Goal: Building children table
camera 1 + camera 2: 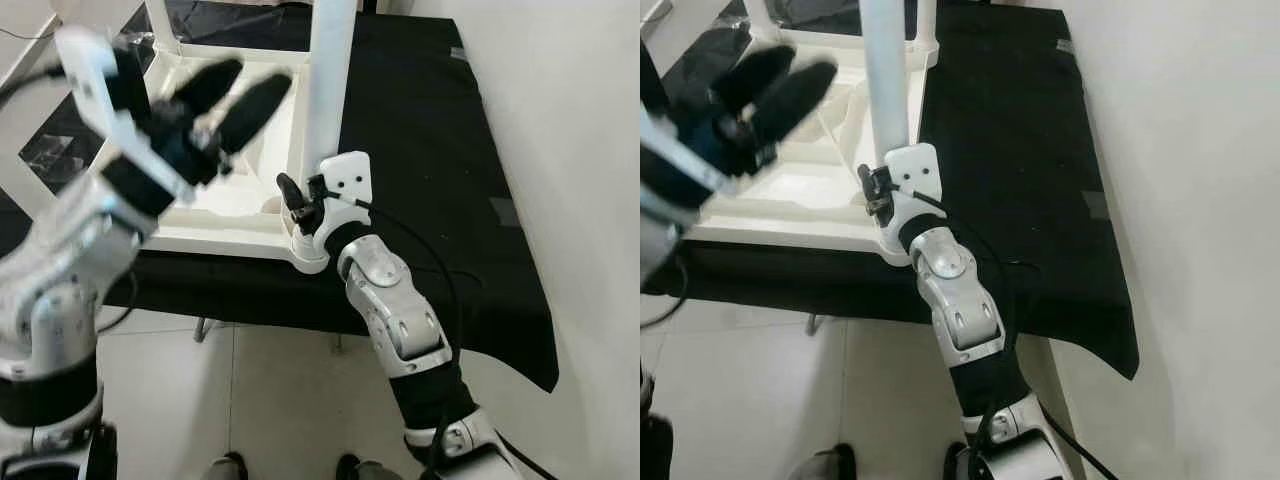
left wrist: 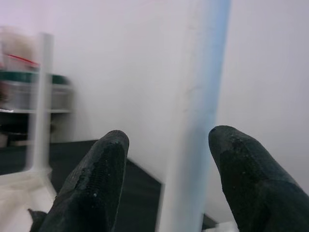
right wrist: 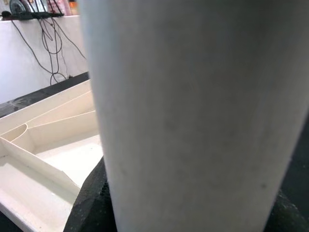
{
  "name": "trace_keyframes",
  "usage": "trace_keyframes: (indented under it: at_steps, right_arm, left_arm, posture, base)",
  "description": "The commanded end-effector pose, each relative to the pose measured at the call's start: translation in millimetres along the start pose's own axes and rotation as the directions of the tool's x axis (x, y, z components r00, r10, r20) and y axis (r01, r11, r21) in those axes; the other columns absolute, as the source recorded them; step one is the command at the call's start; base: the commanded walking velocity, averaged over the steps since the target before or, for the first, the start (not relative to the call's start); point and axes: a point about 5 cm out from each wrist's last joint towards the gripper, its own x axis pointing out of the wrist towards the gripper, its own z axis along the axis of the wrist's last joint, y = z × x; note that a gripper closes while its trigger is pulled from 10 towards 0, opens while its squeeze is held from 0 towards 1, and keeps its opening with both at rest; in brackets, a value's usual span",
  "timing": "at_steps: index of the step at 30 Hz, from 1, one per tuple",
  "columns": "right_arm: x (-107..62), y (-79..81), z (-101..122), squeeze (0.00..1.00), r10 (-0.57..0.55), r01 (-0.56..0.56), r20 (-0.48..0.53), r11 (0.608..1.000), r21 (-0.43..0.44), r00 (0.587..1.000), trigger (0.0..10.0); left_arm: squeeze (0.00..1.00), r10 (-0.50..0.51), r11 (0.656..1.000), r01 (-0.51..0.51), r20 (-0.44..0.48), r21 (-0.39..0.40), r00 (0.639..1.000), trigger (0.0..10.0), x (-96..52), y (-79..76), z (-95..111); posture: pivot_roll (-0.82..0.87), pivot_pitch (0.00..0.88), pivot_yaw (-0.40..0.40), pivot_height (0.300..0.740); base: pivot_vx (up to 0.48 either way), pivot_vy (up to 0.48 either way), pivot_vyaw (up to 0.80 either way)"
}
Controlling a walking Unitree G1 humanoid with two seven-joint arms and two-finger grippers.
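Observation:
A white children's table (image 1: pixel 225 238) lies upside down on a black-covered table (image 1: pixel 430 150). One white leg (image 1: pixel 330 80) stands upright at its near right corner. My right gripper (image 1: pixel 303 205) is shut on the base of that leg; in the right wrist view the leg (image 3: pixel 193 116) sits between the black fingers (image 3: pixel 89 203). My left gripper (image 1: pixel 235 97) is raised above the tabletop's left part, open and holding nothing. In the left wrist view the upright leg (image 2: pixel 193 121) stands beyond the gap between its fingertips (image 2: pixel 101 169).
A second white leg (image 1: pixel 163 25) stands at the far left corner. A white wall (image 1: pixel 570 150) runs close along the right. The black cloth's front edge (image 1: pixel 300 320) hangs over tiled floor (image 1: pixel 270 400). Dark feet (image 1: pixel 232 466) show at the bottom edge.

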Motion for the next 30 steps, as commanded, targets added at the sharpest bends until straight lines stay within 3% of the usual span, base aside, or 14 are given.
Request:
trace_keyframes:
  at_steps: [1, 7, 14, 21, 30]
  right_arm:
    - [-8.9, 9.7, -44, 0.0, 0.034, -0.027, -0.184, 0.999, 0.041, 0.982, 10.0]
    - [-8.1, 14.9, -41, 0.0, 0.06, -0.055, -0.167, 0.998, 0.032, 0.984, 10.0]
    - [-6.6, 19.3, -36, 0.0, 0.082, -0.08, -0.14, 0.997, 0.021, 0.987, 10.0]
    - [-6.8, 22.6, -36, 0.0, 0.096, -0.094, -0.137, 0.995, 0.02, 0.986, 10.0]
    - [-6.2, 24.3, -36, 0.0, 0.108, -0.107, -0.137, 0.994, 0.021, 0.985, 10.0]
  left_arm:
    - [0.0, -0.047, 0.997, 0.044, -0.05, -0.061, 0.998, 10.0, 13.1, 5.2, -2]
    - [0.0, -0.096, 0.991, 0.086, -0.098, -0.102, 0.991, 10.0, 26.0, 6.8, -6]
    - [0.0, -0.236, 0.966, 0.206, -0.213, -0.153, 0.948, 10.0, 48.4, 4.0, -21]
    - [0.0, -0.335, 0.942, 0.319, -0.285, -0.102, 0.898, 10.0, 57.9, 3.2, -20]
    - [0.0, -0.366, 0.928, 0.369, -0.299, -0.047, 0.881, 10.0, 60.2, 5.5, -9]
  posture:
    - [0.07, 0.252, -0.027, 0.74]
    - [0.07, 0.253, -0.02, 0.74]
    - [0.07, 0.257, -0.013, 0.74]
    - [0.07, 0.261, -0.006, 0.74]
    - [0.07, 0.262, -0.01, 0.74]
  base:
    - [0.0, 0.0, 0.0]
    - [0.0, 0.0, 0.0]
    - [0.0, 0.0, 0.0]
    - [0.0, 0.0, 0.0]
    - [0.0, 0.0, 0.0]
